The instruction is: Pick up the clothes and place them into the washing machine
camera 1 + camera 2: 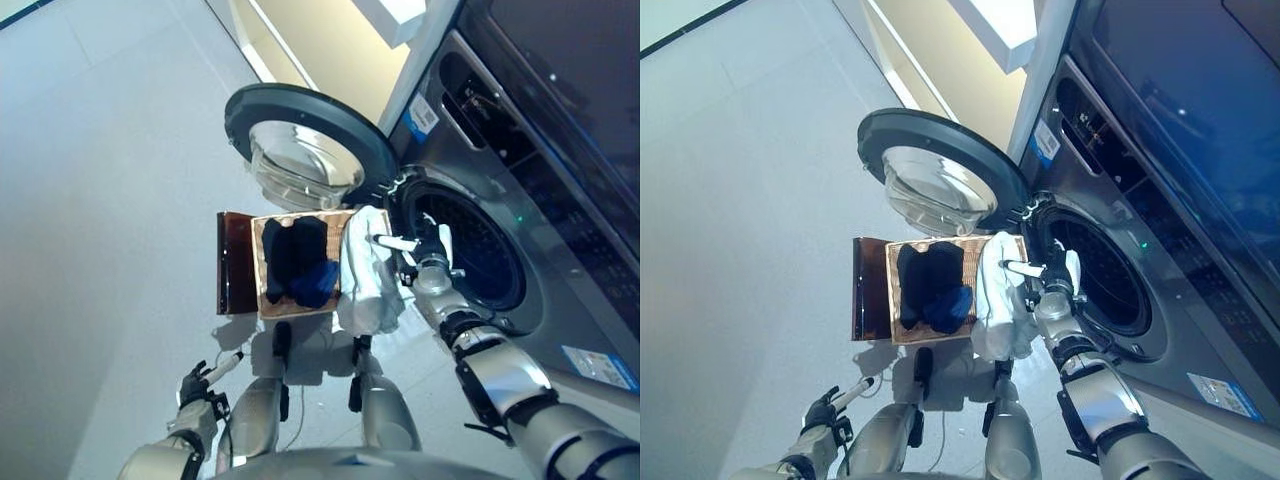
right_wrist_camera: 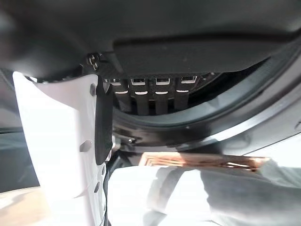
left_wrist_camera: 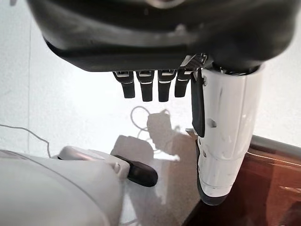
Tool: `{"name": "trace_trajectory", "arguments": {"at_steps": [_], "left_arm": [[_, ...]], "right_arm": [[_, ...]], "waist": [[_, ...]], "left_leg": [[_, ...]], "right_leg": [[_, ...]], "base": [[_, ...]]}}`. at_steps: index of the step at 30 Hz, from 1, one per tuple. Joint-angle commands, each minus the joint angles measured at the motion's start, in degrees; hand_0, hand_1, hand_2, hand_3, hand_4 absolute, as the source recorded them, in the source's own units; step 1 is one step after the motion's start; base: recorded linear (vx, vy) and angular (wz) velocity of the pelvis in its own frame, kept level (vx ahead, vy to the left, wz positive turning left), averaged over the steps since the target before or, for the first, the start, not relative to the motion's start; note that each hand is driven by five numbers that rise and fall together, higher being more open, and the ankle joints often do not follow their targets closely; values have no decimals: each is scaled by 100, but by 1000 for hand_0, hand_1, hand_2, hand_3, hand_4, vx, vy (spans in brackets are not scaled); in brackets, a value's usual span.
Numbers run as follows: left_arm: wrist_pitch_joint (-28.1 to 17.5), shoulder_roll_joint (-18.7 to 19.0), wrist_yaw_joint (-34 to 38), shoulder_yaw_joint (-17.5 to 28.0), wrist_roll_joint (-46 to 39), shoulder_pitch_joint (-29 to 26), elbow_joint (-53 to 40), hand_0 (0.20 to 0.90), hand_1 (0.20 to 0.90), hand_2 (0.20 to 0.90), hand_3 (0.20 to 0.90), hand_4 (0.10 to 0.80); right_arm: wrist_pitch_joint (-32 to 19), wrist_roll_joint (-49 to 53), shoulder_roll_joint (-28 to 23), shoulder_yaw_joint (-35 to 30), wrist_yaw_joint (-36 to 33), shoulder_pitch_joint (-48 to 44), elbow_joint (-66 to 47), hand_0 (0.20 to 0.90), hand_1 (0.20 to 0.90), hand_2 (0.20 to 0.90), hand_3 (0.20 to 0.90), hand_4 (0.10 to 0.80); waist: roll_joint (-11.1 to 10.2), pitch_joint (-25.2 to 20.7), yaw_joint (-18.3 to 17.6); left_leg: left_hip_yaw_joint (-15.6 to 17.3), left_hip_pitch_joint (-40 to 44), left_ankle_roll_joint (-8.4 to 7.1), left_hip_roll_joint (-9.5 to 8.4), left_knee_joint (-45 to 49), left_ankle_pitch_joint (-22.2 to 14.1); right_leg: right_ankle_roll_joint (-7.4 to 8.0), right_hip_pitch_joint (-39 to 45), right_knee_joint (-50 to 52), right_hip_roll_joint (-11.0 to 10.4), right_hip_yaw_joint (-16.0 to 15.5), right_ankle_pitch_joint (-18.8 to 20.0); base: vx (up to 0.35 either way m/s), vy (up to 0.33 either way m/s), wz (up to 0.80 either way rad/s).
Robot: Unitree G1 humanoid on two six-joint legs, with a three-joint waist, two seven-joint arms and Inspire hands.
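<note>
Your right hand is hovering at the mouth of the washing machine, just in front of the dark drum opening. In its own wrist view the fingers are hanging straight in a row beside the white-covered thumb, spread and closing on nothing. A white garment is draping over the basket's edge nearest the machine and hanging down just beside your right hand; you cannot tell from these views whether the hand is touching it, but the fingers are not curling round it. The same white cloth is showing below the hand in the right wrist view, with the basket's woven rim behind it and the drum's grey seal beyond.

The basket is sitting on a dark brown stand in front of the machine, under the swung-open round door. Dark clothes and a blue piece are lying inside it. The stand's dark brown top is sticking out on the basket's side away from the machine.

Your left hand is hanging low, well apart from the basket and the clothes. Its fingers are relaxed and lightly bent, holding nothing, with the white-covered thumb standing out beside them.
</note>
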Motion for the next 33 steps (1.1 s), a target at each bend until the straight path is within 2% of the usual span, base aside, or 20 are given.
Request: {"name": "trace_trajectory", "arguments": {"at_steps": [1,11,19,33], "left_arm": [[-119,126,149,-201,-131,49,60,900,900,900,900,800],[-256,226,295,-57,-329,-38,-95,900,900,900,900,800],[-358,275,373,-78,-437,-203,-327,900,900,900,900,800],[-479,261,420,-232,-802,-559,-701,900,900,900,900,800]], "right_arm": [[-260,-124,-279,131,-251,-531,157,900,900,900,900,800],[-167,-516,-97,428,-225,-478,-8,900,900,900,900,800],[-102,-541,142,563,-148,-419,62,900,900,900,900,800],[13,-664,247,768,-189,-619,45,900,900,900,900,800]], "waist": [[125,-116,104],[187,50,152],[232,162,204],[319,614,195]], "left_leg": [[-8,-39,-431,272,-30,58],[-66,-139,-446,240,-105,159],[-150,-222,-443,202,-37,157],[-249,-651,-449,156,41,284]], "right_leg": [[242,86,729,-42,129,-684],[243,-34,761,-63,115,-645],[249,-40,789,-114,50,-662],[218,-438,981,-136,-2,-675]], "base": [[0,0,0],[-6,4,3],[-7,2,4],[-18,3,6]]}}
